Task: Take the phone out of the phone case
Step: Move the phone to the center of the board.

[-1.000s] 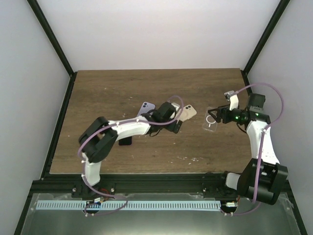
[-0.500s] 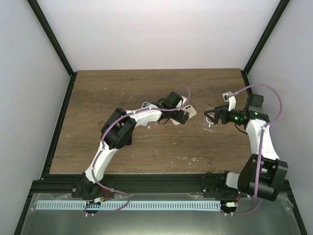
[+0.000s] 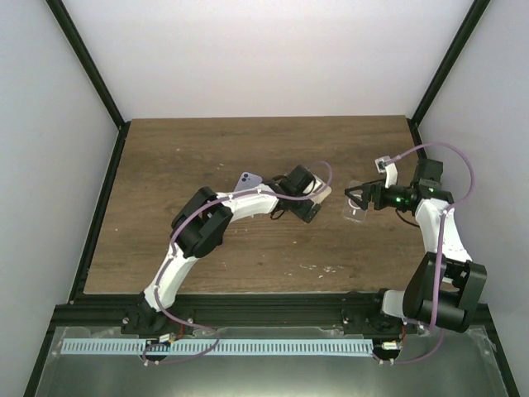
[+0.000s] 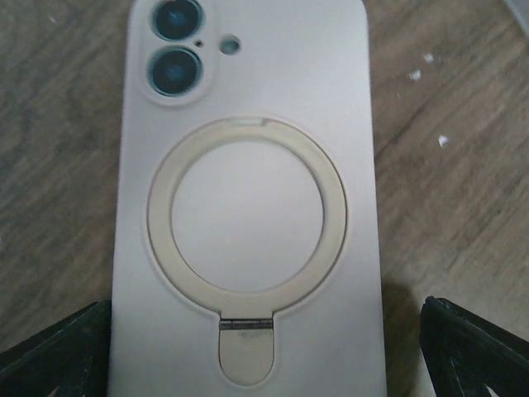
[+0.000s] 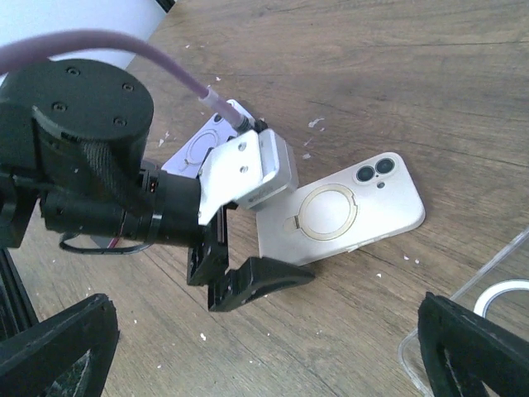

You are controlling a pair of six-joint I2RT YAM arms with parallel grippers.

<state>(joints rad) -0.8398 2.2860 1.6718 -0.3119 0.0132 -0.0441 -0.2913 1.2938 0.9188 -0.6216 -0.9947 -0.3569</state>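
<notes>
A cream phone in a case with a ring stand [image 4: 248, 207] lies face down on the wooden table; it also shows in the right wrist view [image 5: 339, 217] and partly in the top view [image 3: 322, 192]. My left gripper [image 4: 264, 335] is open, its jaws on either side of the phone's lower end, just above it. In the right wrist view one of its black fingers [image 5: 260, 279] sits beside the phone's bottom edge. My right gripper [image 3: 357, 199] is open at a clear empty case [image 5: 488, 331], to the right of the phone.
A purple phone [image 3: 248, 179] lies left of the cream one, partly under my left arm; it also shows in the right wrist view [image 5: 194, 145]. White crumbs dot the wood. Black frame posts edge the table [image 3: 165, 157].
My left arm has stretched out to the right and its gripper has come down over the cream phone's lower end. My right gripper has shifted slightly left.
</notes>
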